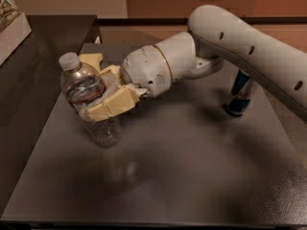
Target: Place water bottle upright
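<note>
The water bottle point(86, 87) is a clear ribbed plastic bottle with a white cap and a label band edged in red. It is at the left of the dark table point(192, 176), nearly upright and tilted slightly left, its base at or just above the tabletop. My gripper point(98, 97) comes in from the right and is shut on the bottle's middle, with one tan finger point(112, 107) in front and the other behind.
A blue-and-silver drink can point(238, 96) stands upright at the right, partly behind my white arm point(249, 47). A second dark table point(43, 47) adjoins on the left, with a white box point(12, 30) at its far corner.
</note>
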{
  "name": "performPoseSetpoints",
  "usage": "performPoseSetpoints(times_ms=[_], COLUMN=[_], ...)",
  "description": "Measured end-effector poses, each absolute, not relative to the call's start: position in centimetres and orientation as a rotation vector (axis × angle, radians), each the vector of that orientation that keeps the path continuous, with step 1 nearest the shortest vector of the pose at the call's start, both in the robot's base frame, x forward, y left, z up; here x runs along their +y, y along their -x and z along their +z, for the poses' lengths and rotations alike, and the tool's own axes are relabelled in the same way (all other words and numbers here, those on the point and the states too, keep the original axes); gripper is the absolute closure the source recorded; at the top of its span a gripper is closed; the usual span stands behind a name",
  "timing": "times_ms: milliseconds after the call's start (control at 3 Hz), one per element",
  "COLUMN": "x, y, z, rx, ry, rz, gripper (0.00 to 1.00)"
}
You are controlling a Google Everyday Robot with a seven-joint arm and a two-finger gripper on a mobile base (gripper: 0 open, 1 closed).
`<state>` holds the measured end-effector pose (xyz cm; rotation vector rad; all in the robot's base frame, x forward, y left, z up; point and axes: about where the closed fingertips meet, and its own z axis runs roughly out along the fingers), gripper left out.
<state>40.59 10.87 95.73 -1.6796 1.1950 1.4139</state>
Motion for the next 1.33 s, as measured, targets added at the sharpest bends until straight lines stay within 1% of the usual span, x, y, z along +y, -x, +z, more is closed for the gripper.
performPoseSetpoints(times_ms=[667, 1000, 1333], x=[11.6, 11.8, 11.8], y=[-39.6, -39.2, -38.8], z=[94.4, 93.8, 93.4], rx=[1.018, 0.97, 0.948], ry=[1.732, 1.748, 1.766], rz=[1.555, 1.596, 1.594], gripper=[1.0, 1.0, 0.83])
